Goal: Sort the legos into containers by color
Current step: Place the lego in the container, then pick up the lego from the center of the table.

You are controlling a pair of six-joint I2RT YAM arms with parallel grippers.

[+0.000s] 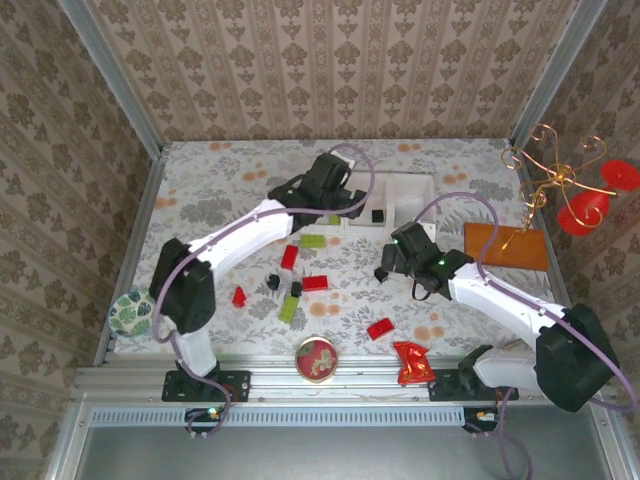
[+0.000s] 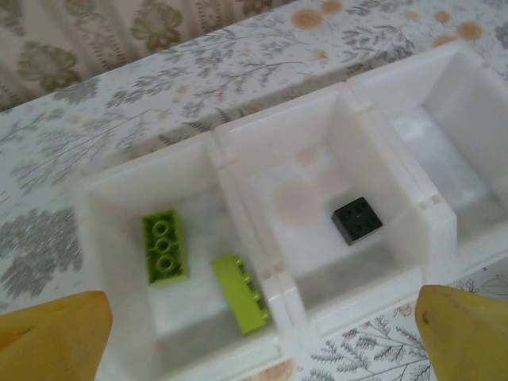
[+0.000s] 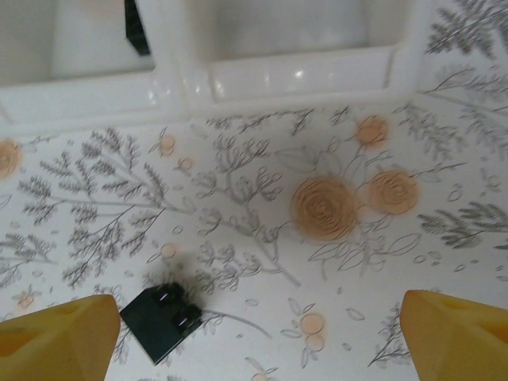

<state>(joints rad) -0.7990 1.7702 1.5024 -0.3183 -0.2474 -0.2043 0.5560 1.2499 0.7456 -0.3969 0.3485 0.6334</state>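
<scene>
Two open hands at the white tray (image 1: 412, 192), sorting partly done.

On the floral table (image 1: 215, 205), the left hand (image 2: 259, 305) hangs above the tray's left and middle compartments, its yellow fingers (image 2: 55, 337) spread wide and holding nothing. The right hand (image 3: 259, 309) sits low over the cloth just on the near side of the tray, likewise released and empty, with a loose black lego (image 3: 163, 319) lying flat right beside one finger. In the tray's left compartment lie two lime-green legos (image 2: 164, 246), apart from each other, one close to the divider with the middle compartment. The middle compartment holds one square black brick (image 2: 356, 220). Nearer the arms than the tray and to its left, red legos (image 1: 315, 283), green legos (image 1: 288, 308) and small black legos (image 1: 273, 282) lie scattered on the table.
</scene>
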